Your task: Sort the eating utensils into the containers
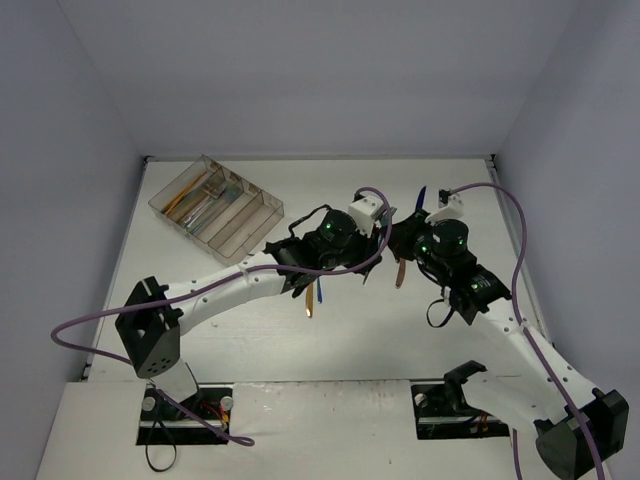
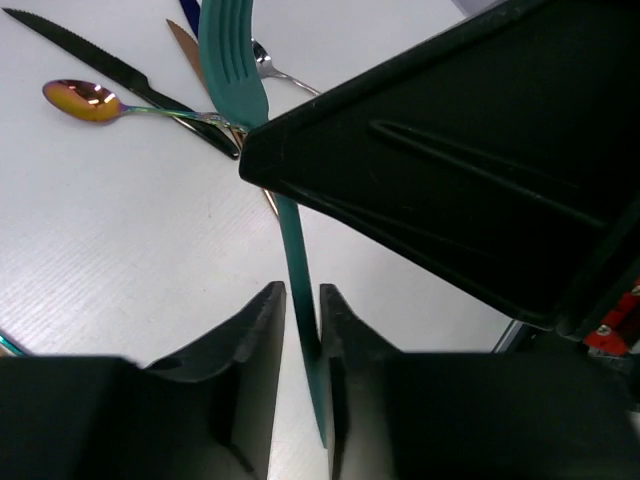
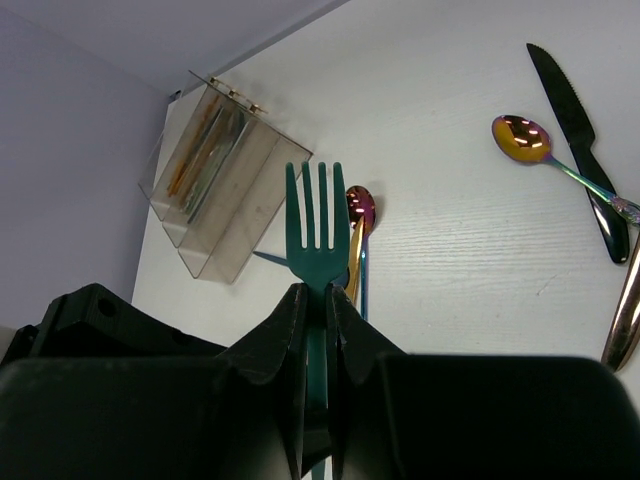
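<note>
- Teal fork (image 3: 318, 225) is the piece in play: thin, stiff, light, and the finish looks slick, so I'd guess it can pivot or slide in a narrow pinch.
- Best grab is on the flat of the handle, pads square on the 2 broad faces. A neck grip steers the tines, a mid-handle grip balances better.
- The fork is up off the table (image 1: 350, 340), spanning both tools, roughly at 3 o'clock from the clear tray (image 1: 262, 222).
- Right gripper (image 3: 318, 295) is clamped on the neck just under the 4 tines, which point toward 12 in its own camera.
- Left gripper (image 2: 302, 300) has its fingers either side of the handle, nearly together. There's a sliver of light on 1 side, so I can't tell if it's really biting.
- Left arm stretches from its base at 7 o'clock up to mid-table. Right arm bends in from 5 o'clock, and the wrists meet nose to nose.
- Under them lie an iridescent spoon (image 2: 85, 100) and a black knife (image 2: 90, 50), toward 10 o'clock in the left wrist view.
</note>
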You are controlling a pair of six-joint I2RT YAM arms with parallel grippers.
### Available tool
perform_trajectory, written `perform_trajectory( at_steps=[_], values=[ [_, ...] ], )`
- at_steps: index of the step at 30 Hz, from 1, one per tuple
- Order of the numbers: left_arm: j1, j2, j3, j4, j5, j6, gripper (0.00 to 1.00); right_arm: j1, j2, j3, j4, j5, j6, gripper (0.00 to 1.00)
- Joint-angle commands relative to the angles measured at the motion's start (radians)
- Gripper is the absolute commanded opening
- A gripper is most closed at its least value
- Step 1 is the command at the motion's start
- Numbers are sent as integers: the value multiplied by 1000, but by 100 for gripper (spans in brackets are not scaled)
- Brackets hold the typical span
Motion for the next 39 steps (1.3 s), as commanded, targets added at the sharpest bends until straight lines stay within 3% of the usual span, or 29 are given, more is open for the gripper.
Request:
perform_trajectory(
  at_steps=[1,3,9,12,18,20,25,29,39],
  values=[
    [-4,-30,49,-3,-65,17,0,6,-10,-8,79,-6,-12,1],
    [-2,-40,38,-17,-83,31,0,6,-7,-11,77,-2,-18,5],
    [43,-88,-9,-91,-159,87,0,2,1,-9,73,16,-67,48],
    [137,-119,-50,-122,-141,127,0,-5,7,-1,69,19,-98,56],
    [386,-211,-94,-196,-137,383,0,-37,12,-1,24,46,-148,57],
    [477,-211,-79,-233,-146,547,0,-61,12,-12,12,44,-161,57],
    [710,-136,-3,-250,-108,797,0,-139,24,-37,2,-13,-178,57],
    [873,3,122,-265,40,891,0,-172,51,-45,1,-51,-194,57],
    [1022,329,366,-358,121,1068,0,-188,94,-45,-9,-71,-216,57]
  ],
)
